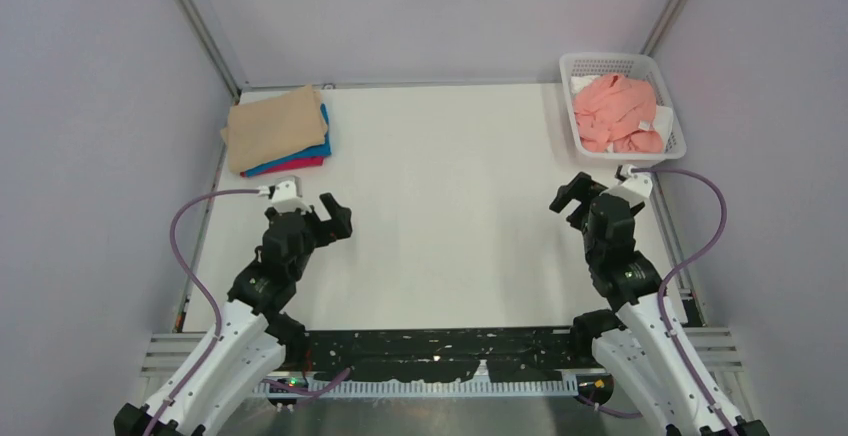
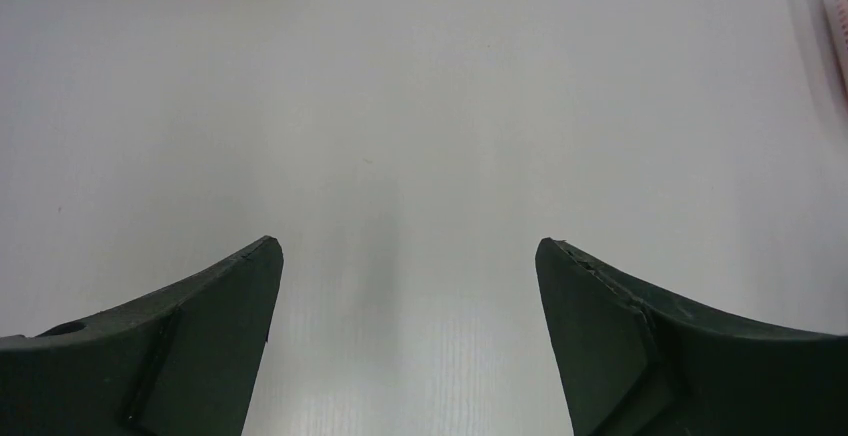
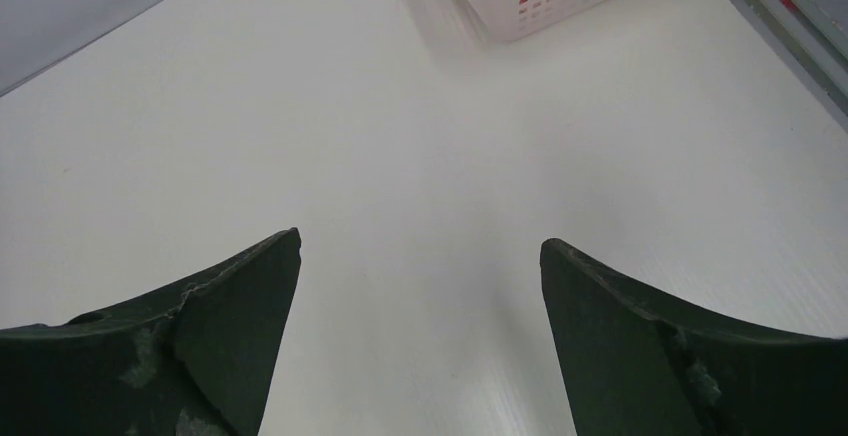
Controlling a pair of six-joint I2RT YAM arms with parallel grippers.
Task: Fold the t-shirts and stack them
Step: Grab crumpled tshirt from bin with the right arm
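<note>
One salmon-pink t-shirt (image 1: 620,111) crumpled in basket (image 1: 605,57); L end effector (image 2: 408,246) & R end effector (image 3: 420,241) both apart, empty.

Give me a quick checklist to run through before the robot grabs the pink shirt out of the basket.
1. Left jaws open, empty: ok.
2. Right jaws open, empty: ok.
3. Salmon-pink shirt lies crumpled in the white basket, uncovered on top: ok.
4. Table centre bare for folding: ok.
5. Folded stack at far left, tan shirt on top, looks neat: ok.
6. Anything else under the pink shirt: cannot tell.
</note>
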